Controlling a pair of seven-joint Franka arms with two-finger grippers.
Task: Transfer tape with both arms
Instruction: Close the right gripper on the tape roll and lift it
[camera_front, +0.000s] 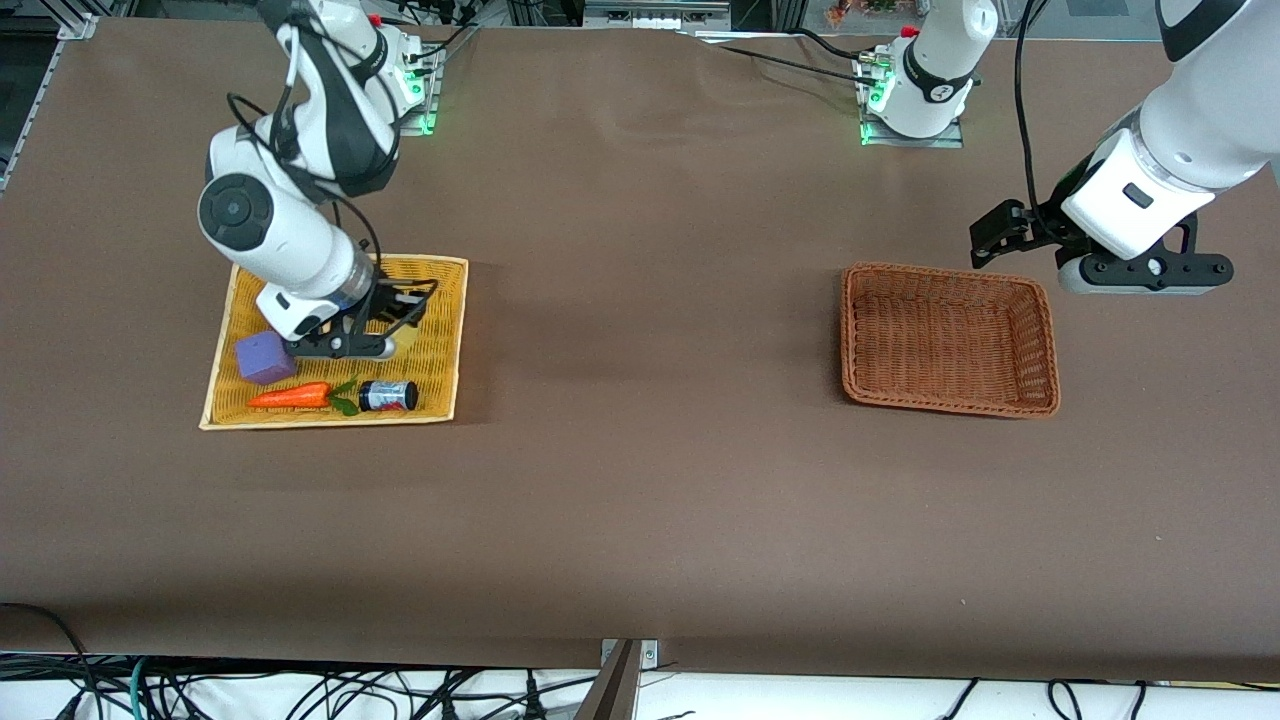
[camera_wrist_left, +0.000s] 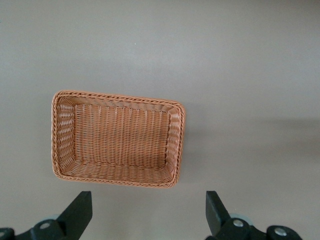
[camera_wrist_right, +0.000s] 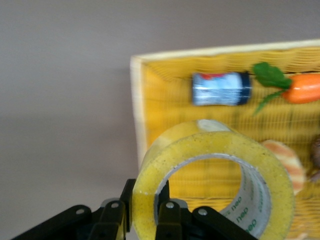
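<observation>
Over the yellow woven tray (camera_front: 440, 345) near the right arm's end of the bench, the right gripper (camera_front: 398, 298) was clamped on the tape (camera_wrist_right: 215, 177), one finger inside the grey core and one outside the yellowish wall. The roll hung above the tray's mesh, close to the tray's edge that faces the middle of the bench. In the right wrist view a small dark jar with a blue label (camera_wrist_right: 222, 89) lay on its side in the tray, and the leafy end of a toy carrot (camera_wrist_right: 295, 87) sat just beside it. A striped orange croissant toy (camera_wrist_right: 289, 165) showed past the roll's rim. In the front view a purple block (camera_front: 265, 357) sat on the tray close to the edge facing the right arm's end, with the carrot and jar along the tray's edge nearest the front camera.

The left gripper (camera_front: 1000, 235) hung with its fingers spread wide over bare tabletop just beside the brown wicker basket (camera_front: 1040, 345), on the side facing the arms' bases. In the left wrist view the basket's rim stood apart from both fingertips (camera_wrist_left: 80, 205).

Between tray and basket the brown tabletop (camera_front: 650, 350) ran as a wide open stretch, and more bare surface lay between both containers and the bench edge nearest the front camera.
</observation>
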